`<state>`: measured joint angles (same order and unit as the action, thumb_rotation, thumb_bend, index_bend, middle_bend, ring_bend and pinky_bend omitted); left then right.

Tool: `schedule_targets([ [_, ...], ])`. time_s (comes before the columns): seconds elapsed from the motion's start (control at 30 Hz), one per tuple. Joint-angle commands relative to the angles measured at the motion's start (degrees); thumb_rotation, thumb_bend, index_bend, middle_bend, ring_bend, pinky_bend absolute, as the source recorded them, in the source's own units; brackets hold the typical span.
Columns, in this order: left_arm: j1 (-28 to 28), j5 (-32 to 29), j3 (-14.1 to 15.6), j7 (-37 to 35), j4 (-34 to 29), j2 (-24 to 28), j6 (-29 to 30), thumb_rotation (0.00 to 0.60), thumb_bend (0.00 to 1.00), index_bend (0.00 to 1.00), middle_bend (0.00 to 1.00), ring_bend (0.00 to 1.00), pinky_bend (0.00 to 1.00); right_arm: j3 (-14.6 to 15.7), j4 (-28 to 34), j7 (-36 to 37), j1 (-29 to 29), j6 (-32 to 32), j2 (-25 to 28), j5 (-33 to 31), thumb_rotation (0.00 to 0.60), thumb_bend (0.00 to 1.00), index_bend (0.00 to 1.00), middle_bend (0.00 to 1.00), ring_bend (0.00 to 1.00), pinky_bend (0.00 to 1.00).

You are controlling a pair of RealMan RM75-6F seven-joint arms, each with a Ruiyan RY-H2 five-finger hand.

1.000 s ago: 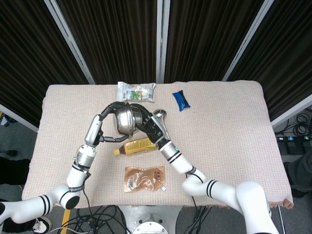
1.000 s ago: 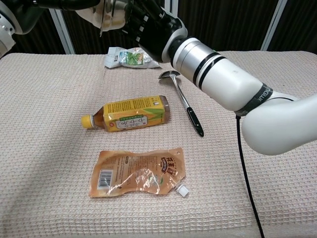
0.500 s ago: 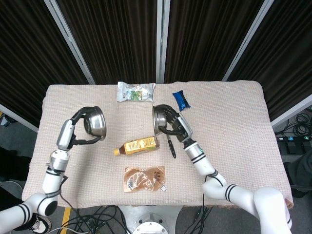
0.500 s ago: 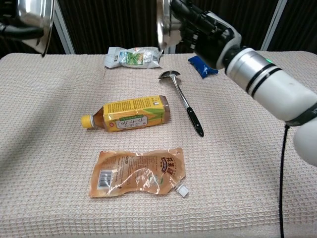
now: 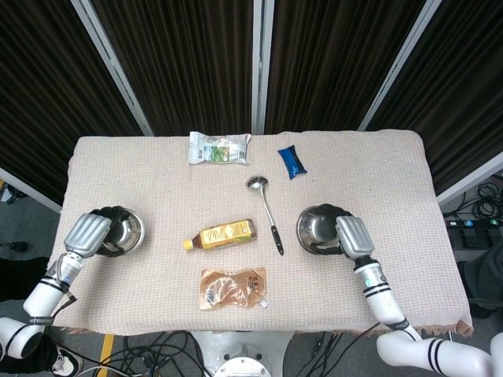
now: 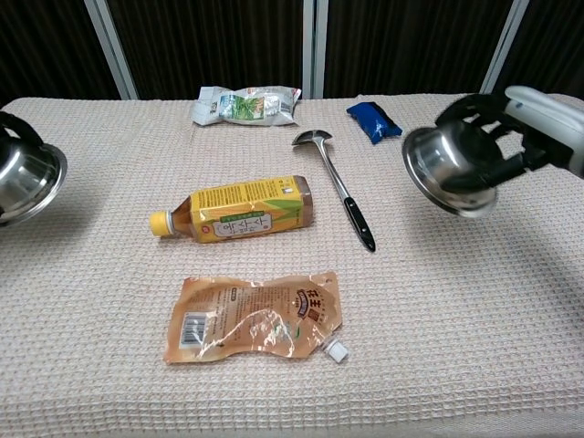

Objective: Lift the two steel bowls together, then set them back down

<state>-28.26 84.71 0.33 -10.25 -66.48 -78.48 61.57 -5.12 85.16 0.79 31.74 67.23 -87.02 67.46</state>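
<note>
My left hand [image 5: 88, 233] grips one steel bowl [image 5: 122, 230] at the table's left side; in the chest view that bowl [image 6: 27, 178] shows at the left edge, tilted, just above the cloth. My right hand [image 5: 351, 236] grips the other steel bowl [image 5: 317, 228] on the right of the table. The chest view shows this bowl [image 6: 447, 172] held tilted in the air with the right hand [image 6: 529, 128] wrapped around its outside from the right. The two bowls are far apart, one on each side of the table.
Between the bowls lie a yellow tea bottle [image 5: 220, 235] on its side, a steel ladle [image 5: 267, 212] and an orange pouch [image 5: 232, 287]. A snack packet [image 5: 219, 148] and a blue packet [image 5: 291, 162] sit at the back. The table [image 5: 377, 173] is covered with beige cloth.
Both hands have swung apart and downward with their bowls: the left bowl went to the table's left side, the right bowl to the right side, both much lower than before.
</note>
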Motion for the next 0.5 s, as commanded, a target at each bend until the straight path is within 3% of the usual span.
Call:
schedule_targets([
  [0.03,-1.2,-1.3,0.3,4.4,0.4,0.3,-3.4,0.600,0.00,0.48,0.47,0.42,0.59,3.5,13.2,-16.8,-5.8,1.7,7.2,-10.1,0.600,0.20,0.41,0.35,0.31,0.45],
  [0.27,-2.1,-2.1,0.2,5.8,2.3,-1.5,-6.1,0.600,0.00,0.43,0.44,0.39,0.57,1.9,12.9,-19.7,-5.5,0.9,6.4,-12.1,0.600,0.20,0.40,0.35,0.31,0.44],
  [0.33,-2.3,-2.2,0.6,5.3,2.5,-1.7,-7.5,0.600,0.00,0.34,0.36,0.30,0.48,1.4,12.5,-19.5,-5.7,1.0,6.0,-12.4,0.600,0.20,0.37,0.33,0.29,0.41],
  [0.4,-2.7,-2.3,1.0,4.9,2.1,-1.4,-9.0,0.600,0.00,0.16,0.17,0.10,0.25,1.2,12.2,-19.5,-5.9,0.6,5.9,-12.7,0.600,0.17,0.29,0.28,0.24,0.36],
  [0.43,-2.7,-2.2,1.0,4.6,2.0,-1.4,-8.9,0.600,0.00,0.10,0.09,0.04,0.16,1.2,12.3,-19.4,-6.0,0.3,6.0,-12.8,0.600,0.12,0.18,0.22,0.16,0.29],
  [0.5,-2.3,-1.8,0.6,3.5,2.3,-1.7,-7.3,0.600,0.00,0.04,0.01,0.00,0.09,1.3,12.4,-19.7,-6.1,-0.5,6.7,-13.2,0.600,0.05,0.05,0.09,0.05,0.14],
])
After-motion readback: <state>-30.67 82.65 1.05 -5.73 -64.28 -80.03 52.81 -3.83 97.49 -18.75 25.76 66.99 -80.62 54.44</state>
